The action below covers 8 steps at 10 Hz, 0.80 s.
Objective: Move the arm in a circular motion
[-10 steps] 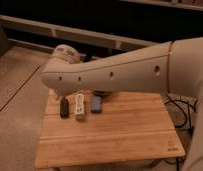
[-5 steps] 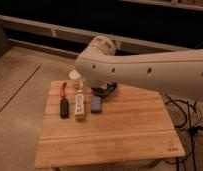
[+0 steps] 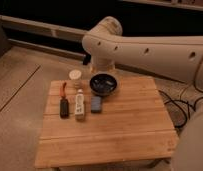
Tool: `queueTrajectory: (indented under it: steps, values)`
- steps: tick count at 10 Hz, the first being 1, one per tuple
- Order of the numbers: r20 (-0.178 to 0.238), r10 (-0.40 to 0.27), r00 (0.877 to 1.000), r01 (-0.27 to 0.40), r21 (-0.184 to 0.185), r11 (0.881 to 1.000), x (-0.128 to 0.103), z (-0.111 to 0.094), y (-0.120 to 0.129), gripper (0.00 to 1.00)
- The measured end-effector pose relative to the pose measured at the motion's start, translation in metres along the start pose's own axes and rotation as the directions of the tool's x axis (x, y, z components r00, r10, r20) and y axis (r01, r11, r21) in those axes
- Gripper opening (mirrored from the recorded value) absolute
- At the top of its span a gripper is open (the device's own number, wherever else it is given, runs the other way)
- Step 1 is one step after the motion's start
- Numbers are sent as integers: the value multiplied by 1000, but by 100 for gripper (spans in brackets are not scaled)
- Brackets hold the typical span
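Note:
The arm (image 3: pixel 145 50) is a thick cream-white tube with small dark screw holes. It reaches from the right edge across the upper view to a bulbous joint (image 3: pixel 102 37) above the table's far edge. From there a short segment drops behind the black bowl (image 3: pixel 104 84). The gripper (image 3: pixel 88 59) shows only faintly at the lower end of that segment.
A wooden slat table (image 3: pixel 115 132) holds the bowl, the cup, a red-handled black tool (image 3: pixel 64 107), a white bottle (image 3: pixel 80 105) and a blue block (image 3: pixel 96 103). Cables (image 3: pixel 177 107) lie on the floor at right. The robot's body (image 3: pixel 195 145) fills the lower right.
The arm's joint has swung from the left, over the table, to the right and farther back. The things on the table stay put.

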Motion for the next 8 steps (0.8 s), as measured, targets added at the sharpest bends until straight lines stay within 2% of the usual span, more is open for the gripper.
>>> queueTrajectory:
  steps: [1,2,3,4,6,7,8]
  values:
    - [-8,-47,999,47,2,999,-10,6,20,65]
    - [-15,-115,993,115,-8,993,-19,13,54,65]
    - [-20,-179,984,178,-27,984,-24,19,87,65]
    - [-21,-216,976,215,-42,976,-25,21,107,65]
    - [-19,-320,947,317,-99,943,-20,27,164,65]
    - [-14,-351,936,347,-122,930,-17,26,181,65]
    - [-5,-392,920,386,-152,910,-10,24,203,65]
